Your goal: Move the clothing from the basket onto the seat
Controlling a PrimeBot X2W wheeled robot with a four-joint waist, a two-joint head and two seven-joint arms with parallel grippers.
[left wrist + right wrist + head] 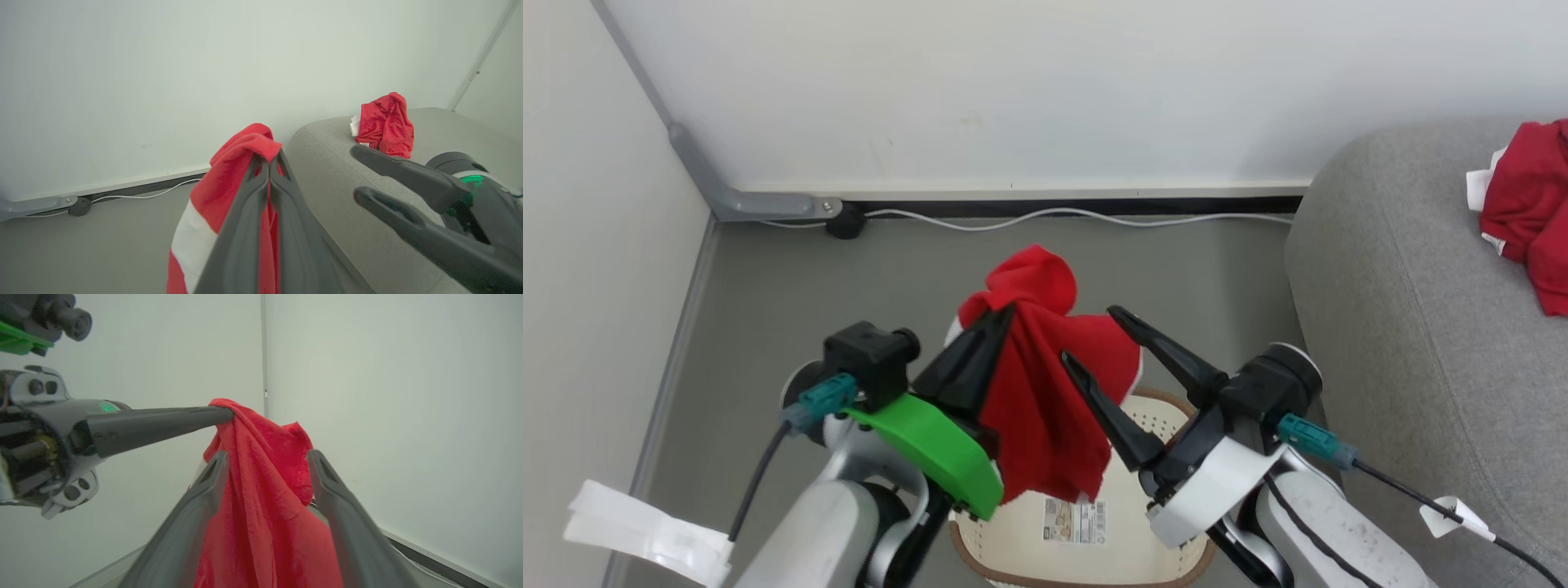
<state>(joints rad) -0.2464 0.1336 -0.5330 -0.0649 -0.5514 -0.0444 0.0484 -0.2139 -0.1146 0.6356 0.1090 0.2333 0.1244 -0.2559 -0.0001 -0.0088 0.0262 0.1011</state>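
Fabric, soft and bright red, bunched into a rounded hump on top and fell in long loose folds: that was the red garment (1045, 392), a broad white stripe (192, 241) down one side. The left pincer (1009, 310) had its two long dark fingers pressed together on the garment's upper fold, pinching it and holding it in the air over the basket (1147, 531). The right pincer (1089, 333) stood spread wide just beside the left one. From its own wrist the cloth hung between its tapered fingers, ungripped. Down below, the basket was a cream oval of perforated plastic with a brown rim, a printed sticker (1076, 520) on its bottom, the garment's hem dangling above it. Off to the right, the sofa (1405, 343), grey woven upholstery with rounded edges, carried a second red garment (1531, 204), crumpled in a heap, well apart from both pincers.
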